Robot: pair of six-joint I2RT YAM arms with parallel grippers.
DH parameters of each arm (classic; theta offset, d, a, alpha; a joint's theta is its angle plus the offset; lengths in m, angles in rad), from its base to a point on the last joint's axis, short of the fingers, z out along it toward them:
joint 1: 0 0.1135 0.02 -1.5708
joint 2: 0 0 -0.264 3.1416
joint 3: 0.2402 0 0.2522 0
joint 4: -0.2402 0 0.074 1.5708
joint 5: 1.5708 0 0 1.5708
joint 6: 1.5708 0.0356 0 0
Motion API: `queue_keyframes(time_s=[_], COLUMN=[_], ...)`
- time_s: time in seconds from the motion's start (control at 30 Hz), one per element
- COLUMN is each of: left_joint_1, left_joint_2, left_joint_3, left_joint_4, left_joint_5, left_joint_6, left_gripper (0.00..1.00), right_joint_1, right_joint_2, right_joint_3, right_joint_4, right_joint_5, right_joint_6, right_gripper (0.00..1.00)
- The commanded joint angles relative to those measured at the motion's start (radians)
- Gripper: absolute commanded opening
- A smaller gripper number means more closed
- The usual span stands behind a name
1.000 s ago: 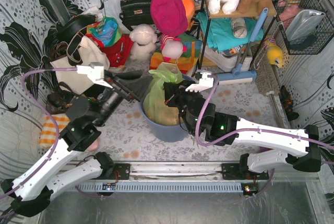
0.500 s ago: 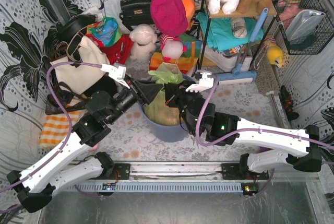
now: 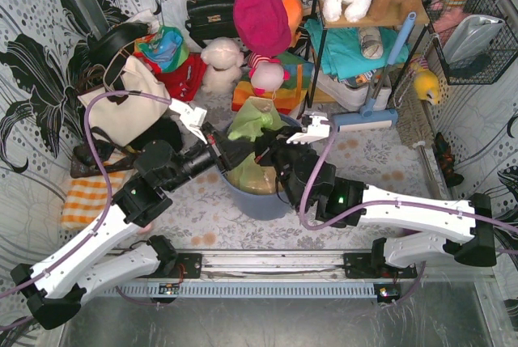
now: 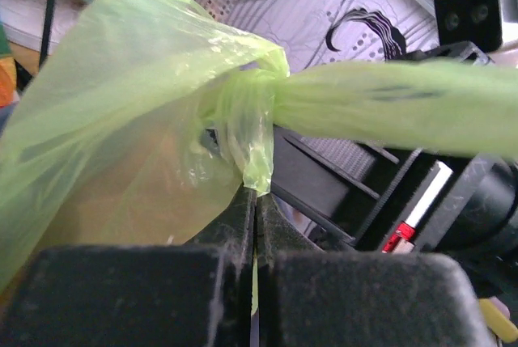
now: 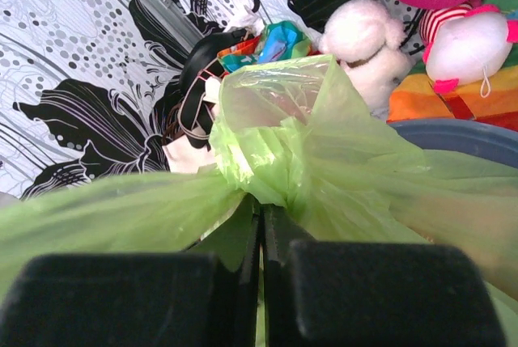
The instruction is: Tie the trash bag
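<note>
what changed: over the last second the left gripper has swung in from the tote side. It's now parked right at the bag's neck, facing the right gripper, which has barely budged.
trash bag: sitting in the blue-grey bin mid-table. The top is gathered into a twisted neck with a knot wrapped round it.
left fingers: squeezed together, with a sliver of green film pinched in the seam.
right fingers: same deal, clamped onto the plastic just under the knot.
what it means: looks to me like the first wrap is made but still a bit puffy. My guess is that pulling the two tails apart to cinch it is what's left.
surface: the table has a pale patterned cover with brownish stains, and an orange-striped cloth lies at its left edge.
room: super cluttered at the back, with a cream tote, black handbag, plush toys and a rack of teal cloths. The walls are black-and-white floral.
</note>
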Motion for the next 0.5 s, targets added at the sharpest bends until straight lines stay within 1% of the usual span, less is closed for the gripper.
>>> queue_keyframes(time_s=[0.0, 0.1, 0.23, 0.3, 0.33, 0.4, 0.43, 0.47], left_joint_1=[-0.003, -0.003, -0.003, -0.003, -0.003, -0.003, -0.003, -0.003], left_joint_2=[0.001, 0.004, -0.01, -0.023, -0.028, -0.042, -0.051, -0.061], left_joint_3=[0.039, 0.04, 0.041, 0.038, 0.038, 0.039, 0.044, 0.052], left_joint_4=[0.026, 0.027, -0.023, -0.04, -0.046, -0.065, -0.083, -0.103], left_joint_5=[0.141, 0.193, 0.184, 0.17, 0.161, 0.132, 0.108, 0.081], left_joint_6=[-0.035, -0.052, -0.047, -0.04, -0.037, -0.027, -0.018, -0.005], left_gripper=[0.02, 0.02, 0.03, 0.05, 0.1, 0.35, 0.44, 0.51], right_joint_1=[0.005, 0.004, 0.004, 0.004, 0.004, 0.004, 0.004, 0.004], right_joint_2=[0.016, 0.021, 0.01, 0.006, 0.003, -0.003, -0.006, -0.009], right_joint_3=[-0.052, -0.075, -0.123, -0.14, -0.149, -0.165, -0.173, -0.18], right_joint_4=[0.19, 0.259, 0.377, 0.413, 0.425, 0.449, 0.455, 0.461], right_joint_5=[-0.003, 0.017, 0.02, 0.019, 0.014, -0.003, -0.01, -0.019], right_joint_6=[-0.108, -0.159, -0.228, -0.251, -0.256, -0.265, -0.266, -0.267], right_gripper=[0.0, 0.0, 0.0, 0.0, 0.0, 0.0, 0.0, 0.0])
